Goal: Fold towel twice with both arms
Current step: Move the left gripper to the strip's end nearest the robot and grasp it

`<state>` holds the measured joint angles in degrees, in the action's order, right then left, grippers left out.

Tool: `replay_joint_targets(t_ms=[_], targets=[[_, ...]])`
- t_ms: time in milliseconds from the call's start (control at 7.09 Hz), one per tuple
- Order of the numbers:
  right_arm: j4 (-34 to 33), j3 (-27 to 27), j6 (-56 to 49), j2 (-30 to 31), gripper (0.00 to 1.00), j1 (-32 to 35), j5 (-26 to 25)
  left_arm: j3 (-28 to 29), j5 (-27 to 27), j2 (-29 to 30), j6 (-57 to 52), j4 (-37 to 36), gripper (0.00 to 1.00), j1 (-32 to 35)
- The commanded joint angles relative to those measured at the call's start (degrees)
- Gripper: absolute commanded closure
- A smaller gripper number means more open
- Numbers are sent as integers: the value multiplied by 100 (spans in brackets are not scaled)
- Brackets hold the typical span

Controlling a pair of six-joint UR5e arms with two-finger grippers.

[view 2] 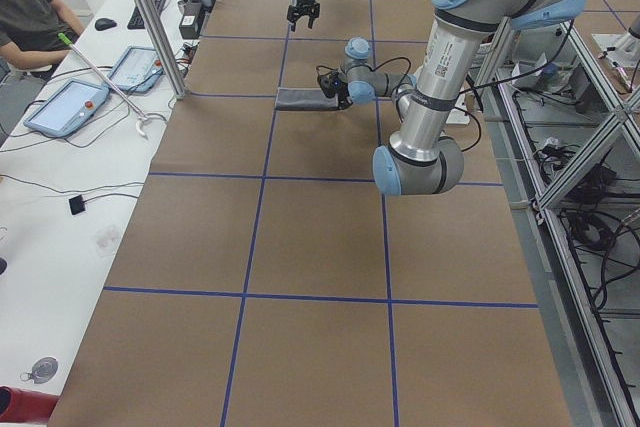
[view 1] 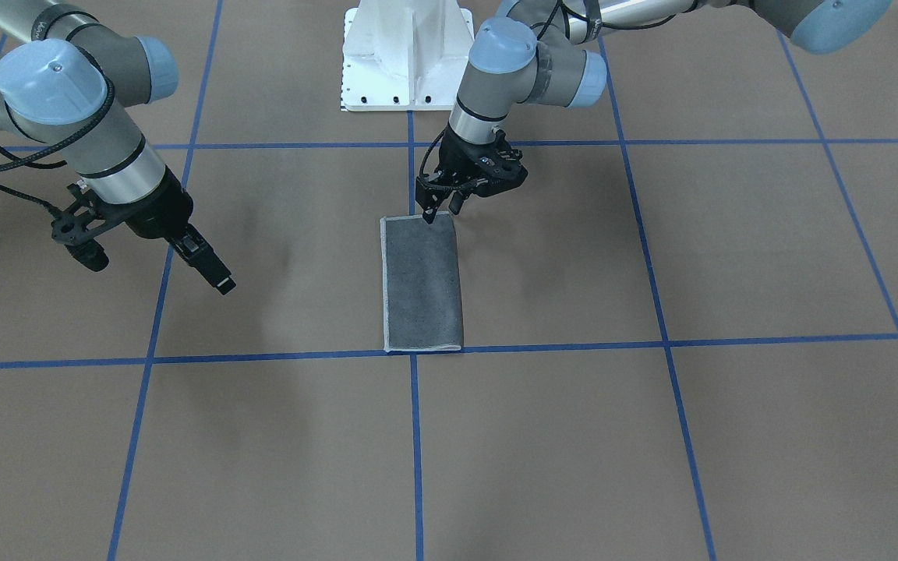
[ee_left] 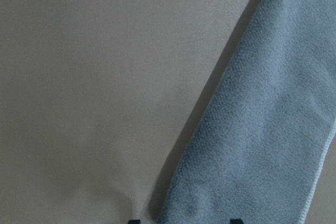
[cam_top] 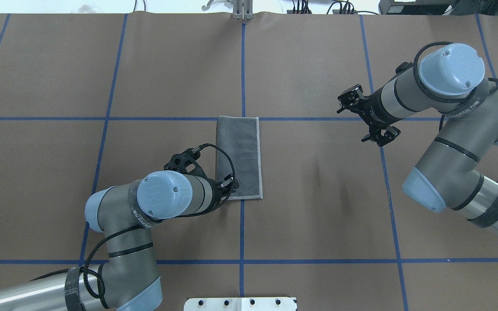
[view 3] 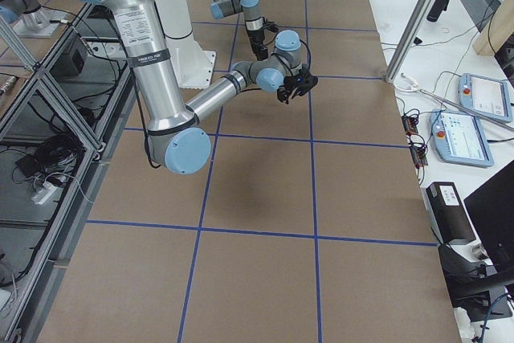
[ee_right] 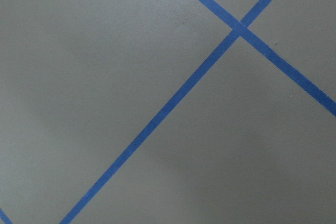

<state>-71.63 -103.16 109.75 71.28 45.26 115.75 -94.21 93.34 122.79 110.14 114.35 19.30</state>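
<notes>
Looking down on the brown bench (view 1: 652,436), we see the towel (view 1: 422,284) lying flat at its middle, folded into a narrow strip with the dark grey face up. Its long sides run away from the robot, the strip lying over the central blue tape line (view 1: 416,452), and its far short edge rests on a crossing line (view 1: 574,345). The pale stitched edge runs along the robot's right side of the strip; the fold is on the left. The left tool (view 1: 440,212) points down at the strip's near end, by the folded corner. Its jaws stand a little apart, and in the wrist view that corner lies between them; we cannot tell whether they touch the cloth. The right tool (view 1: 221,282) hangs tilted above bare bench, well apart from the towel on the robot's right, its jaws apparently spread and holding nothing.
</notes>
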Motion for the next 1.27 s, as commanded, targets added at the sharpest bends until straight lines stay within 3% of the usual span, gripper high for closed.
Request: replay_joint_targets(t_ms=[0,564,705,987,1129], targets=[[0,-3,3,0,0,0,0,16,0,8,-1,0,44,4],[0,-3,21,9,0,-9,-26,16,0,-1,8,0,55,13],[0,-3,29,9,0,-9,-26,-27,0,-1,8,0,63,30],[0,15,38,0,0,-18,-35,-54,9,-1,16,0,95,39],[0,24,38,-9,0,-18,-35,-54,9,-1,16,0,100,39]])
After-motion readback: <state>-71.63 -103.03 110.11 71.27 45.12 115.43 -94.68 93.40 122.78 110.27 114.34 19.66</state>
